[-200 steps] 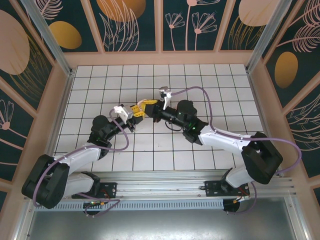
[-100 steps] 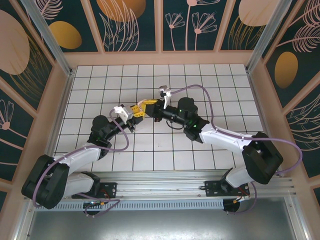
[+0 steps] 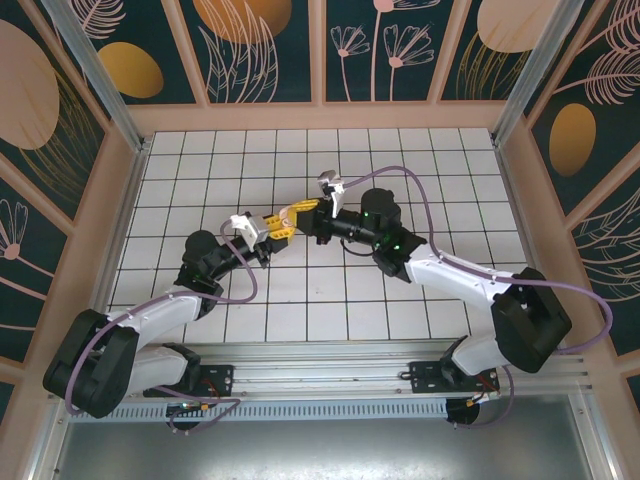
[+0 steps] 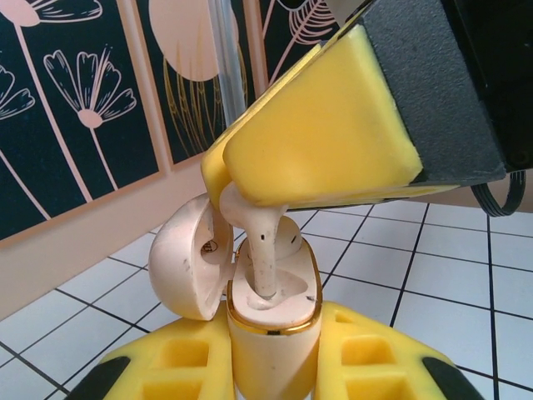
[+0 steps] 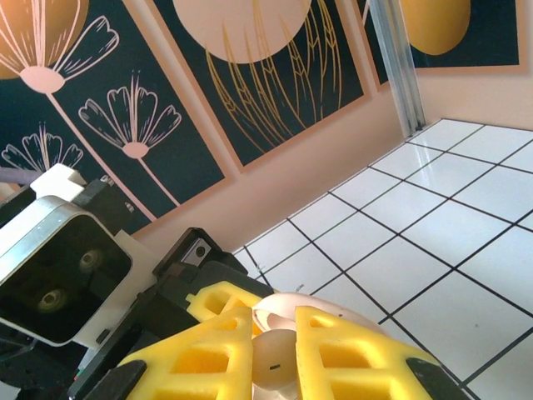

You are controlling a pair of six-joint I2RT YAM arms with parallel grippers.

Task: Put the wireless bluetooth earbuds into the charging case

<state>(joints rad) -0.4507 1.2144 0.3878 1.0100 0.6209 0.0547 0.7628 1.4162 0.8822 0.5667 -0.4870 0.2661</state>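
My left gripper is shut on the charging case, a pale pink shell with a gold rim held upright, its lid swung open to the left. My right gripper is shut on one of the earbuds. That earbud's stem points down into the case's slot, under the right gripper's yellow pads. A second rounded earbud sits in the case behind the stem. In the top view the left gripper and right gripper meet above mid-table.
White gridded table with pink walls and dark floral panels around it. The left wrist's camera housing sits to the left of the right gripper. The right arm's purple cable loops over the table.
The right arm has shifted a little toward the back, its gripper still over the case. The left arm has barely moved.
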